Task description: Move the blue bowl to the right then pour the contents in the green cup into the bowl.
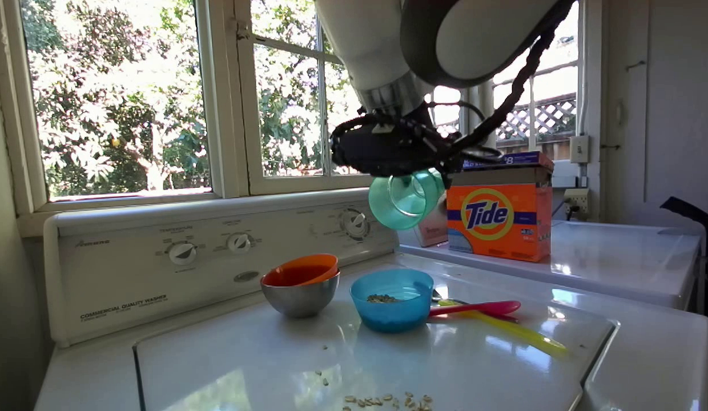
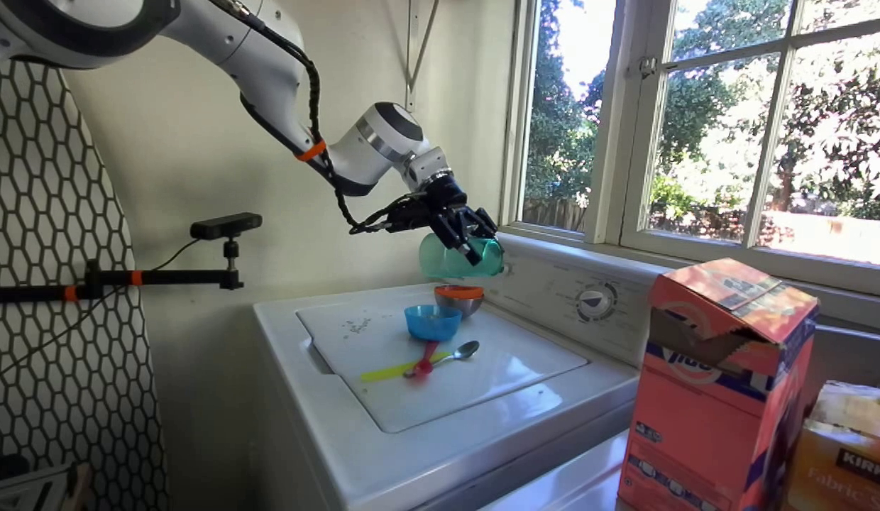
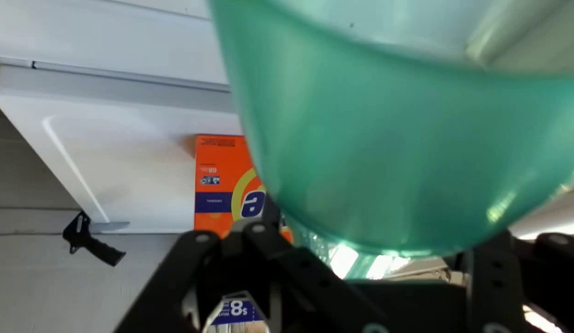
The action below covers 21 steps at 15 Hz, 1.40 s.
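The green cup (image 1: 388, 206) is held in the air, tipped over to nearly horizontal, above and behind the blue bowl (image 1: 388, 314). It also shows in an exterior view (image 2: 443, 257) and fills much of the wrist view (image 3: 398, 152). No contents show inside the cup. My gripper (image 2: 481, 245) is shut on the cup's side, with fingers on both sides of it. The blue bowl stands upright on the washer lid, seen also in an exterior view (image 2: 432, 325). Small pale bits lie in it. The bowl is out of sight in the wrist view.
An orange bowl (image 1: 300, 273) sits tilted in a metal bowl (image 1: 300, 299) beside the blue bowl. A pink spoon (image 1: 479, 308), a yellow utensil (image 1: 525, 334) and a metal spoon (image 2: 466, 350) lie by it. Pale bits (image 1: 388, 401) are scattered on the lid. A Tide box (image 1: 497, 222) stands behind.
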### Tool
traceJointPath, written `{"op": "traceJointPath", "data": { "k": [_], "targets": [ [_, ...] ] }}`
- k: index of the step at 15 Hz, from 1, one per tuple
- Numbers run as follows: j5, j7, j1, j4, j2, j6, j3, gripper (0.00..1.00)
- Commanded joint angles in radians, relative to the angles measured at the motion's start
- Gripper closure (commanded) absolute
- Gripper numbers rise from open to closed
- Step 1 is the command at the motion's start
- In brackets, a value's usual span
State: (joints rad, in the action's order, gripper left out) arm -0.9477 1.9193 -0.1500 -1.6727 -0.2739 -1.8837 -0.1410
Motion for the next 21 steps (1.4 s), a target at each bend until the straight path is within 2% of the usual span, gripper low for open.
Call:
{"op": "traceJointPath", "data": {
  "k": [1, 10, 16, 21],
  "targets": [
    [0.213, -0.157, 0.036, -0.014, 0.074, -0.073, 0.006, 0.50],
    [0.762, -0.537, 0.045, -0.033, 0.182, -0.079, 0.024, 0.50],
    [1.086, -0.768, 0.041, -0.023, 0.179, -0.009, 0.017, 0.50],
    [1.299, -0.925, 0.031, -0.014, 0.152, 0.100, 0.003, 0.50]
  ]
}}
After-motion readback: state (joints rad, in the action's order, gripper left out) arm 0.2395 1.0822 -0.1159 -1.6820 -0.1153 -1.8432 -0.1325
